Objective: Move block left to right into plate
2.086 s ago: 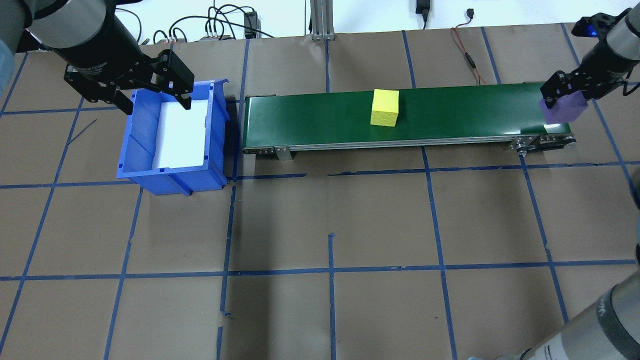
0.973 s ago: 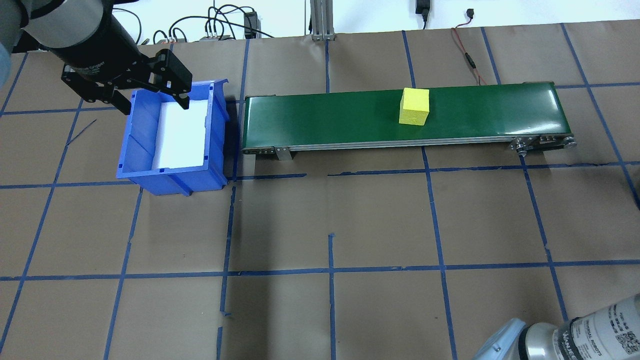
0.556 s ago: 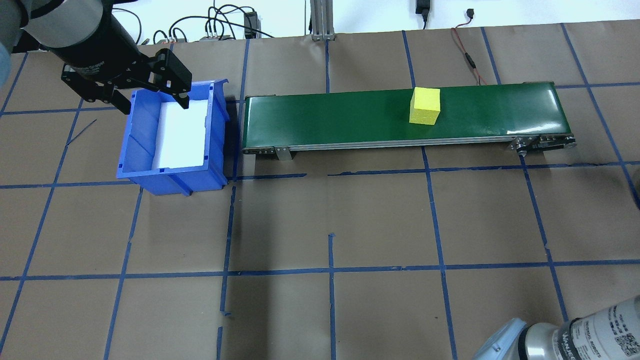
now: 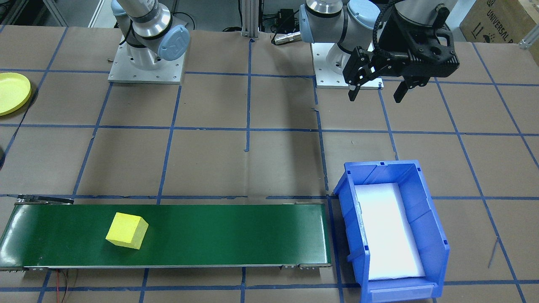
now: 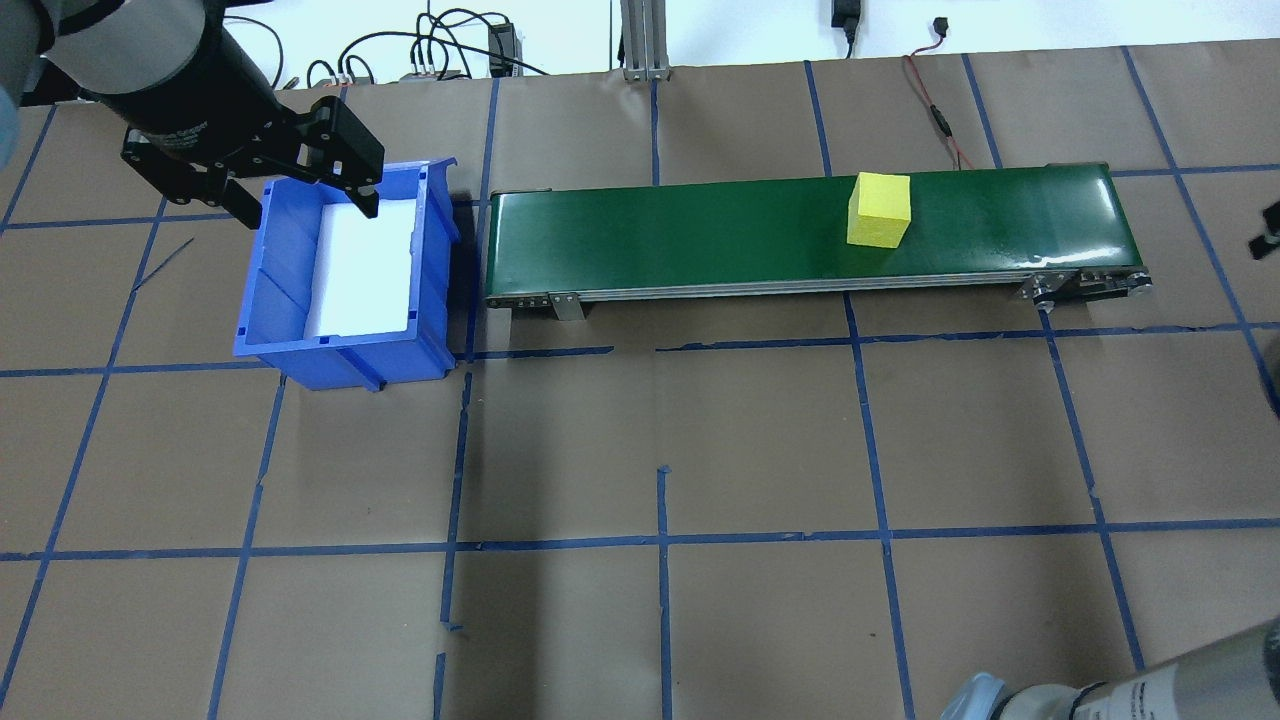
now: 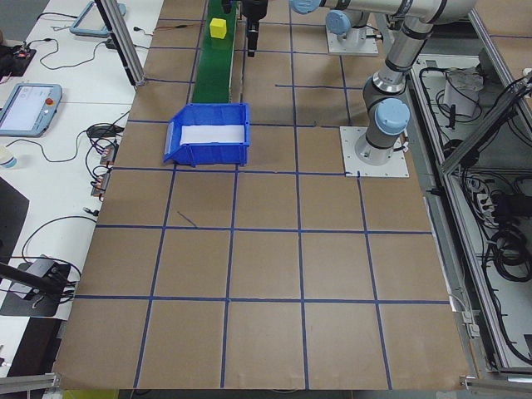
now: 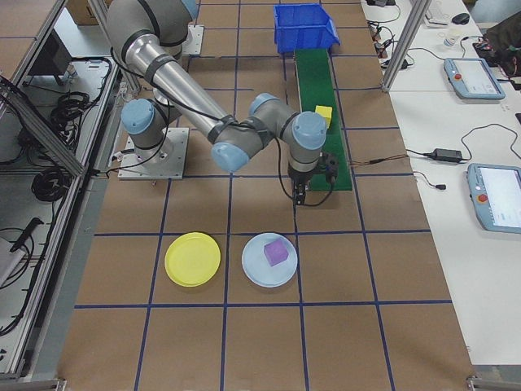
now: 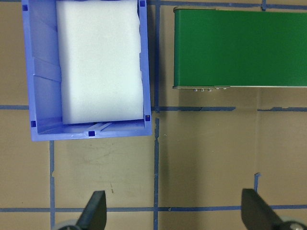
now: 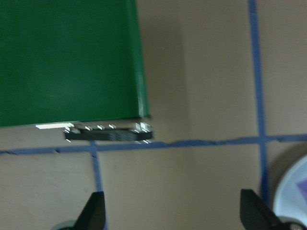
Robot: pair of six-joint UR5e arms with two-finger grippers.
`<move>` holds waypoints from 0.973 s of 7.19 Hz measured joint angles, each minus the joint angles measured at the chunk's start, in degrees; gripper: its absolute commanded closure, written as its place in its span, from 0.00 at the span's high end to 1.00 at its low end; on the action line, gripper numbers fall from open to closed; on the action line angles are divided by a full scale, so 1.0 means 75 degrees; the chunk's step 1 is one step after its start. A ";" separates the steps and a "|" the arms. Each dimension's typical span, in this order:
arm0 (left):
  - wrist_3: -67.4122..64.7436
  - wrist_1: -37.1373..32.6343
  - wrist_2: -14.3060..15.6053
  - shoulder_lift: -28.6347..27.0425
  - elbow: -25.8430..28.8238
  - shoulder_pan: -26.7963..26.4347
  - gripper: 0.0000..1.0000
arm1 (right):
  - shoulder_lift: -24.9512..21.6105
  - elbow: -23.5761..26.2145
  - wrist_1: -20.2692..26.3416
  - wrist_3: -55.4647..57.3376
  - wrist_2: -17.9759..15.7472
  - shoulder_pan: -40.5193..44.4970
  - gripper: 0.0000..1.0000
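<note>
A yellow foam block rides the green conveyor belt toward its right end. The yellow plate lies bare on the table beyond that end. My right gripper hangs open and holds nothing, just off the belt's right end. My left gripper is open above the near rim of the blue bin and holds nothing.
A pale blue plate with a purple block on it lies beside the yellow plate. The blue bin has a white foam liner and stands at the belt's left end. Cables run along the table's far edge.
The yellow block has travelled right along the belt. My right gripper, earlier shut on the purple block, left the overhead view and now shows only at its right edge. The left arm stayed put.
</note>
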 measured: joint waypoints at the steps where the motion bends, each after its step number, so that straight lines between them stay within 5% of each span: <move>1: 0.0000 -0.0002 0.0000 -0.0001 0.0001 0.0001 1.00 | 0.0293 -0.0162 -0.0026 0.0749 0.0594 0.0384 1.00; 3: 0.0000 -0.0003 0.0000 -0.0001 0.0001 -0.0002 1.00 | 0.1063 -0.0736 -0.0207 0.1682 0.1512 0.0827 1.00; 7: 0.0000 -0.0013 0.0000 0.0010 -0.0003 -0.0011 1.00 | 0.1493 -0.0903 -0.0274 0.2506 0.2207 0.1196 1.00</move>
